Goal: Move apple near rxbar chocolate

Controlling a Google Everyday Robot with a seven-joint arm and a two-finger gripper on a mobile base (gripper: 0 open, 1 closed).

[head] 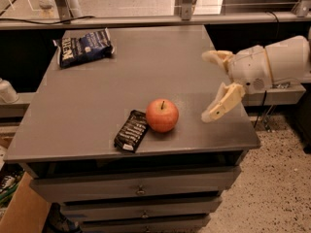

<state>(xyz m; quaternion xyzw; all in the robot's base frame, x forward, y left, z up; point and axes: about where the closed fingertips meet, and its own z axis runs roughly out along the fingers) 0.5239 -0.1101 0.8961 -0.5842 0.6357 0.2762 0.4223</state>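
Camera view: round red-orange apple (162,115) sits on grey tabletop (146,72), just beside flat black-wrapped rxbar chocolate (131,131), maybe touching. Hand (209,87) spread wide, empty, near right edge, apart from apple. Placing looks done; next move: clear arm without nudging apple.

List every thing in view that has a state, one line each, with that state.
Round red-orange apple: upright, stem up, on the grey table right beside the bar.
Flat black-wrapped rxbar chocolate: lying flat, lettering up.
Crinkled blue-and-white chip bag: lying at the far left corner.
Cream two-finger gripper: open, empty, right of the apple.
Grey drawers: shut.
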